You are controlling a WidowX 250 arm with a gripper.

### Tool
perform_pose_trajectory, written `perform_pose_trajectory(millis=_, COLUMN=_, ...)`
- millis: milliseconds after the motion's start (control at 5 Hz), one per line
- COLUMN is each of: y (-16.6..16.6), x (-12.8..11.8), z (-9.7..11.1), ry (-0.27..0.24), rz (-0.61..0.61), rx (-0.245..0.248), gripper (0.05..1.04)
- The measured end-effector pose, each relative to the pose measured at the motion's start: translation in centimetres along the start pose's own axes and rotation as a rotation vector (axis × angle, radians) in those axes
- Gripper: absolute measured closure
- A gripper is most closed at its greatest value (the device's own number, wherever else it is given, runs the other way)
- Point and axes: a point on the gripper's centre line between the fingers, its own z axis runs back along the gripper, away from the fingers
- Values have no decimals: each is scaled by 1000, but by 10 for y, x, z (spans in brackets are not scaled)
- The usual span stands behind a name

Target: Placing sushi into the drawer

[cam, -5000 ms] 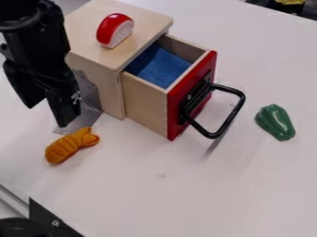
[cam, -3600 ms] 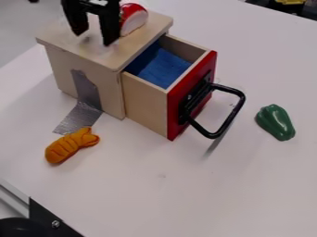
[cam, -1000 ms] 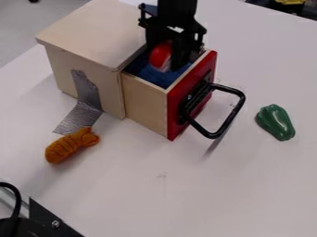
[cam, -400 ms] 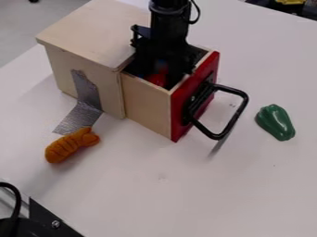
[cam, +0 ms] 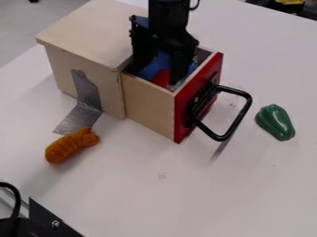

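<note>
While the 2 fingers (cam: 180, 69) of the gripper (cam: 158, 74) stand well apart, apparently with nothing clamped, the red sushi (cam: 161, 78) lies low between them, inside the open drawer (cam: 147, 102). Next step: raise the gripper straight up, clear of the sushi and the drawer's sides.

The fingers (cam: 180, 65) and drawer wall (cam: 147, 104) partly hide the red sushi (cam: 161, 78).
</note>
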Motion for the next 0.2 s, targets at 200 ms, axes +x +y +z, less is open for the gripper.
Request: perform_pose_trajectory(millis=200, y=1, x=-5, z=27, ry=-39, rz=3, rx=-18, gripper=84)
